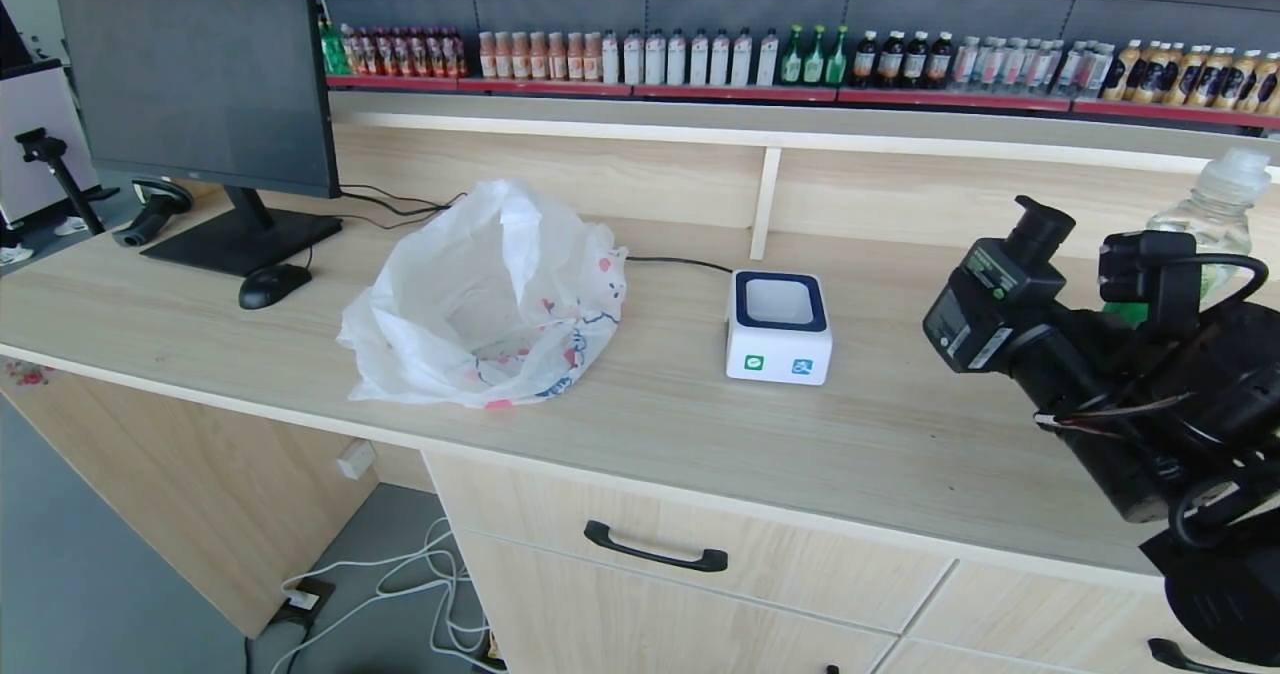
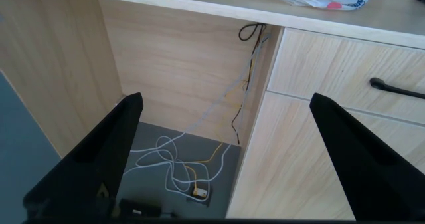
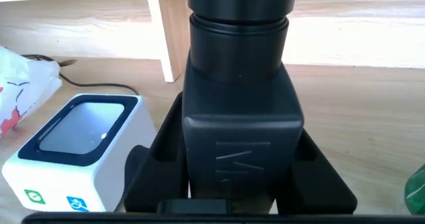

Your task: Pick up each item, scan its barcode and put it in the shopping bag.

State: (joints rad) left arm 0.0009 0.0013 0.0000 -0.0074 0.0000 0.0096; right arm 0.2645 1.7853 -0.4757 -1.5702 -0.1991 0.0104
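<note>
Right tool (image 3: pixel 239 161) clamped on black bottle (image 3: pixel 239 84), near scanner (image 3: pixel 73 151). Left tool (image 2: pixel 226 117) wide open, empty, below worktop (image 1: pixel 900 424) edge. Shopping bag (image 1: pixel 490 294) open, looks empty. Judged: scan and bagging not yet done; clear bottle (image 1: pixel 1215 204) waits.

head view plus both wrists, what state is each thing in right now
shopping bag: open, mouth up, on the counter
scanner: upright, window up, uncovered
monitor: screen dark
right pincer: shut on the black container
black container: lid on, off the counter
left pincer: open, empty
clear bottle: upright, capped
drawer: shut
</note>
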